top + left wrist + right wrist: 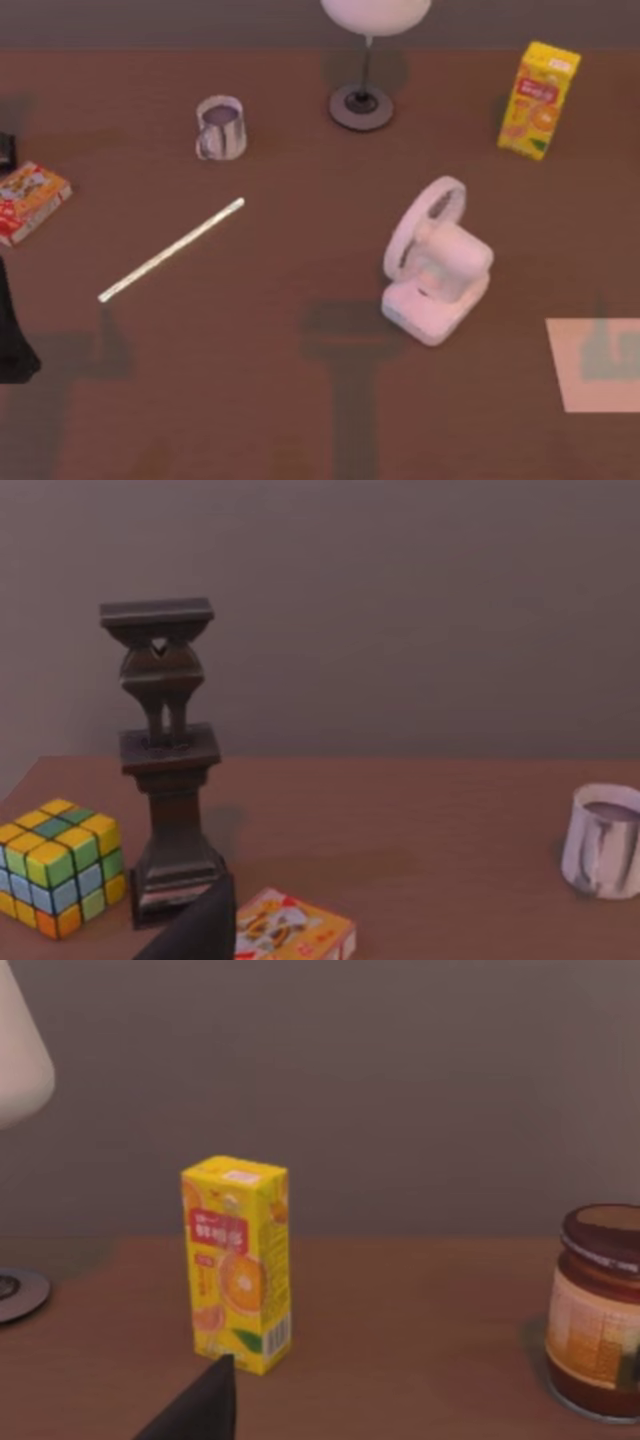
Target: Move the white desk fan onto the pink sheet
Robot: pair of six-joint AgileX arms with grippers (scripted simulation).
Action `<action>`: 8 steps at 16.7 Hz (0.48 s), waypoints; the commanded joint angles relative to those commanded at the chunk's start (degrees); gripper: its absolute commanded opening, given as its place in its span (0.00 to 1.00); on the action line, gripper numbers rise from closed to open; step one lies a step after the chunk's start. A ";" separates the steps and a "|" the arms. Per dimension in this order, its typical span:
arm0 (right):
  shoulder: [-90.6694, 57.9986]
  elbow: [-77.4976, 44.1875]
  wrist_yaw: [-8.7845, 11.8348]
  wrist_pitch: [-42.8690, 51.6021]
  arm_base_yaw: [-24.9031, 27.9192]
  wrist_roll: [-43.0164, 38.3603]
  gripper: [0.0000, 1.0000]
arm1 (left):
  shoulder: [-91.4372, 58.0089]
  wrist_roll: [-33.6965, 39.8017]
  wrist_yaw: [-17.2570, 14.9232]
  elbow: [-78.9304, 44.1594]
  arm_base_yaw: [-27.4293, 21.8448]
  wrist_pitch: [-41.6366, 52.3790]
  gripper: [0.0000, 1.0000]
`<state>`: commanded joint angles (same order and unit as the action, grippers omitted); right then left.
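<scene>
Dark finger tips of mine edge into both wrist views, but neither shows whether my grippers are open or holding anything, so I cannot tell; the left arm (15, 340) sits parked at the table's left edge. From above, the fan (436, 262) stands untouched near the middle-right, well apart from the sheet (595, 364) at the right edge, so the move looks not yet begun. Only the wrist views show a cube (60, 865), a dark stand (165, 770) and a jar (598, 1305); both miss fan and sheet.
</scene>
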<state>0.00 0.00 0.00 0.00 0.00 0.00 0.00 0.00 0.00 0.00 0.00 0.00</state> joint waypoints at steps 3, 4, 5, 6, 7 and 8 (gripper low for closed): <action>-0.53 -0.46 -0.05 0.43 0.12 -0.20 1.00 | 0.00 0.00 0.00 0.00 0.00 0.00 1.00; -1.61 -1.39 -0.16 1.28 0.34 -0.60 1.00 | 0.00 0.00 0.00 0.00 0.00 0.00 1.00; -3.22 -2.77 -0.34 2.54 0.67 -1.21 1.00 | 0.00 0.00 0.00 0.00 0.00 0.00 1.00; -5.36 -4.61 -0.59 4.22 1.08 -2.03 1.00 | 0.00 0.00 0.00 0.00 0.00 0.00 1.00; -8.06 -6.93 -0.91 6.33 1.59 -3.10 1.00 | 0.00 0.00 0.00 0.00 0.00 0.00 1.00; -11.14 -9.57 -1.28 8.72 2.16 -4.35 1.00 | 0.00 0.00 0.00 0.00 0.00 0.00 1.00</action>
<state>-11.14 -9.57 -1.28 8.72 2.16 -4.35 0.00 0.00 0.00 0.00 0.00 0.00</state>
